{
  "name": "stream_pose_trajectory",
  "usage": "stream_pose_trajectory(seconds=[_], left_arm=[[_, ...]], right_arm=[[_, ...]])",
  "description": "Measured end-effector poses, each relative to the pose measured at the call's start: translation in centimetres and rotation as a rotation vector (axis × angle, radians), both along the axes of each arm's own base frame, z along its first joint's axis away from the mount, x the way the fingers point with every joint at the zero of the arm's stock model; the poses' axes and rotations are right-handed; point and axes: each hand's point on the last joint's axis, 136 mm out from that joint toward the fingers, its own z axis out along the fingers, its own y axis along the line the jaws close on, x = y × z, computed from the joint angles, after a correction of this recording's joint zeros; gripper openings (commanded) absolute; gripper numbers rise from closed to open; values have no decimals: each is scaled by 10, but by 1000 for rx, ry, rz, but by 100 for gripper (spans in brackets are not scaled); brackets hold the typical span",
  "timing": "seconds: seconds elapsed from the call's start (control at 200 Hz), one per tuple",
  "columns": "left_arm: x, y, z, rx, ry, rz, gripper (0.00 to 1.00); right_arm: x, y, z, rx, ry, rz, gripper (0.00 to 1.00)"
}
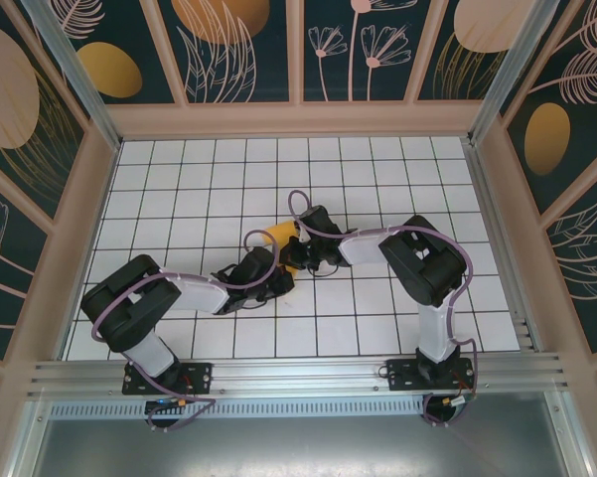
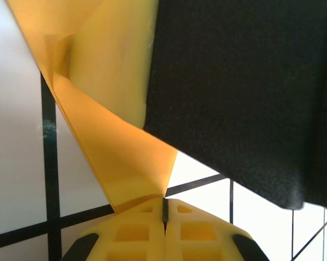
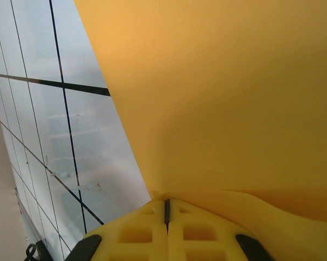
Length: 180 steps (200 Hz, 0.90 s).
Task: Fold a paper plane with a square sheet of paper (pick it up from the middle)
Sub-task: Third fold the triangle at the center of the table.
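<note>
The square sheet of paper [image 1: 280,236] is orange-yellow, creased and bent, and resting on the tiled floor at the middle of the table. My left gripper [image 1: 278,270] meets it from the lower left. In the left wrist view its yellow jaws [image 2: 164,202] are shut on a corner of the paper [image 2: 114,141], which rises up and to the left with a fold in it. My right gripper [image 1: 300,250] comes in from the right. Its jaws [image 3: 166,205] are shut on the lower edge of the sheet [image 3: 223,98]. The right gripper's black body [image 2: 245,92] looms close beside the left one.
The white tiled floor [image 1: 377,179] with black grid lines lies open all round the two arms. Patterned walls [image 1: 298,50] with wooden frames enclose the back and both sides. A metal rail [image 1: 298,376] runs along the near edge by the arm bases.
</note>
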Motion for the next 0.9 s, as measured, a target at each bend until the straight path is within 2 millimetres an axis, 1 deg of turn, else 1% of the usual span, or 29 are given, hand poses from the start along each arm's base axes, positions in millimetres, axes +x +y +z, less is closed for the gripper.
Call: stream_pose_trajectory(seconds=[0.175,0.33,0.65,0.751,0.841,0.901], left_arm=[[-1,-1,0,26,-18,-3,6],[-6,3,1,45,-8,-9,7],[-29,6,4,69,40,-77,11],[-27,7,18,52,14,-68,12],[-19,8,36,25,-37,-40,12],[-14,10,44,14,-61,-19,12]], right_arm=[[0,-1,0,2,7,-1,0],[0,-1,0,2,11,-4,0],[0,-1,0,3,11,-4,0],[0,-1,0,3,11,-5,0],[0,-1,0,3,13,-6,0],[0,-1,-1,3,13,-6,0]])
